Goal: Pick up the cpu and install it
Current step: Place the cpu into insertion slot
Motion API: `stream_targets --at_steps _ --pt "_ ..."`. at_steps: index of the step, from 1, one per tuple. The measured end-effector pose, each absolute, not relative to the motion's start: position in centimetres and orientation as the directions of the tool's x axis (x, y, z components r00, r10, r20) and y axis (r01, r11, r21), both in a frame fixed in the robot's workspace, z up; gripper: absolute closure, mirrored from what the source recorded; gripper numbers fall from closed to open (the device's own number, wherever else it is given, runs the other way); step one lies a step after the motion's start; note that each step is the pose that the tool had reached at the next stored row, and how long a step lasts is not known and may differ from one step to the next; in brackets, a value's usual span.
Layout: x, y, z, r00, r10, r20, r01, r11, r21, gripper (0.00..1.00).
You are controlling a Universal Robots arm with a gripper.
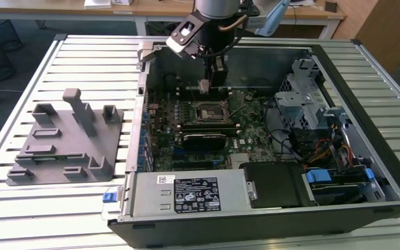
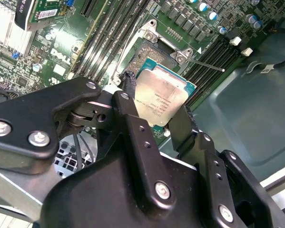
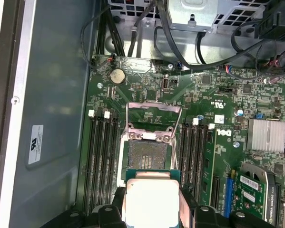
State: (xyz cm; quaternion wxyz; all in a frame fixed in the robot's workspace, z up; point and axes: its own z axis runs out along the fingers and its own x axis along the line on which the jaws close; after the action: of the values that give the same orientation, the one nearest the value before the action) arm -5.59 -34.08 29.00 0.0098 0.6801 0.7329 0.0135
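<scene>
In the exterior view the arm hangs over the open computer case (image 1: 255,229) on the worktop (image 1: 82,57), with the cpu (image 1: 204,86) above the motherboard. In the second wrist view the jaws clamp the cpu (image 2: 161,97) by its edges, near the socket (image 2: 149,54). In the first wrist view the socket (image 3: 146,154) lies open and bare. I'd say the pick-up is done and the seating is not.

1 silvery square flat cpu (image 3: 152,204), 1 black-framed square socket (image 3: 147,154), 8 long black mem. slots (image 3: 104,161) flanking socket, 4 per side, 1 round silver coin batt. (image 3: 116,76) nr socket.
</scene>
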Motion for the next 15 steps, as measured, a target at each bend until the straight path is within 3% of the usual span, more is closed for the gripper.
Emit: stream_targets --at_steps 15 --pt "-5.59 -34.09 28.54 -0.075 0.997 0.004 0.997 0.075 0.033 0.47"
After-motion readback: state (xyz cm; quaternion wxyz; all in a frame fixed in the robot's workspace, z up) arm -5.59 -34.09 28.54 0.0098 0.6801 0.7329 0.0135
